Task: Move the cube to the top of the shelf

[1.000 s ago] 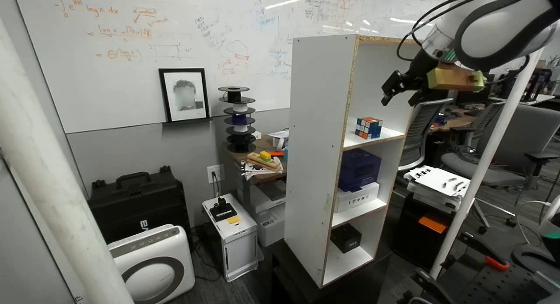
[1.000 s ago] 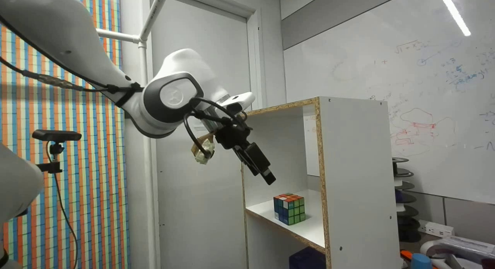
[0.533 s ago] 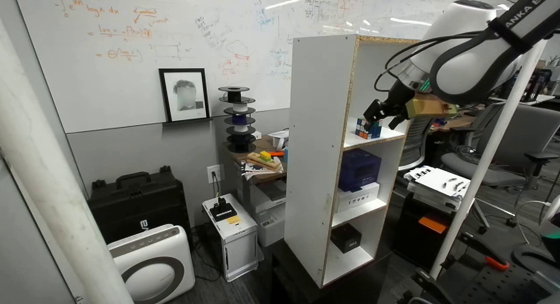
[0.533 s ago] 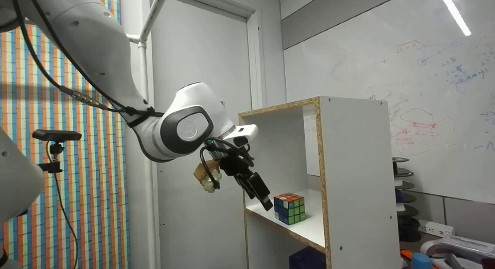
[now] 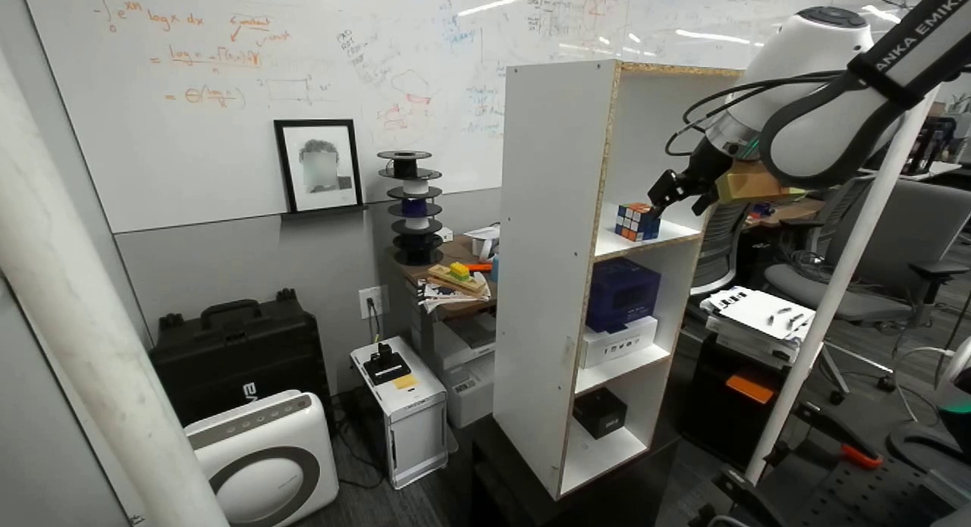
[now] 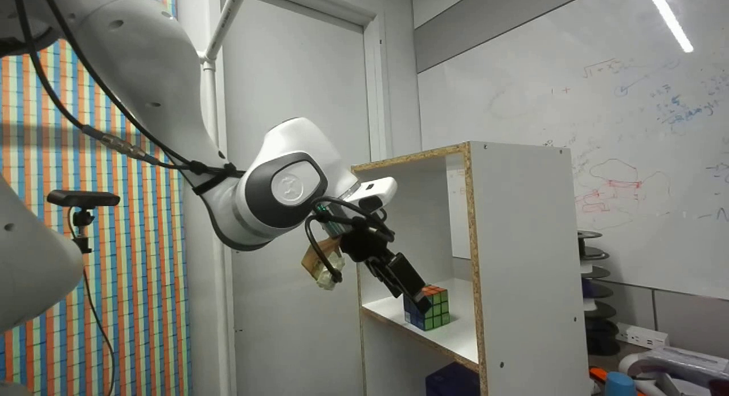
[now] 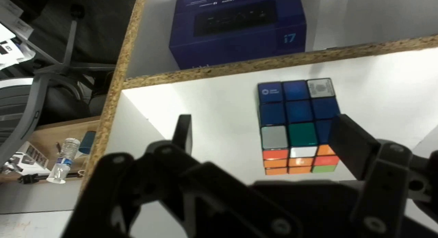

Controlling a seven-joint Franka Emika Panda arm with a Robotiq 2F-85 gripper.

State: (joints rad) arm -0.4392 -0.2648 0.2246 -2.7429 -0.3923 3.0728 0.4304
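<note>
Wrist view showed the fingers [image 7: 356,145] spread, with most of the cube [image 7: 297,114] visible between them. One finger overlapped the cube's edge there, though whether it touched could not be told; the other stood well apart. In both exterior views the gripper [image 5: 678,207] slanted downward at the open front of the shelf [image 5: 552,246]. The cube rested flat on the floor of the topmost compartment, under the shelf's top, with a mainly blue side toward the opening and much orange and red on its upper face. A tan block [image 5: 747,184] was fixed just behind the gripper, and the white arm [image 6: 287,179] stretched back from there. One compartment down, a dark-blue box [image 5: 623,292] stood on a white carton [image 5: 620,343]; a small black box [image 5: 601,415] sat in the lowest. Farther out, in an exterior view, a tower of spools [image 5: 415,208] rose from a desk [image 5: 455,248] beside the shelf, a framed portrait [image 5: 328,167] stood against a whiteboard [image 5: 205,57] marked with writing, and a black case [image 5: 239,352] stood behind a white appliance [image 5: 265,466]. A grey office chair [image 5: 910,243] stood to the shelf's other side, behind a white pole [image 5: 834,299]. In an exterior view, a pale door [image 6: 302,88] stood behind the arm, and a small camera [image 6: 84,199] was mounted before a striped covering [image 6: 154,270].
</note>
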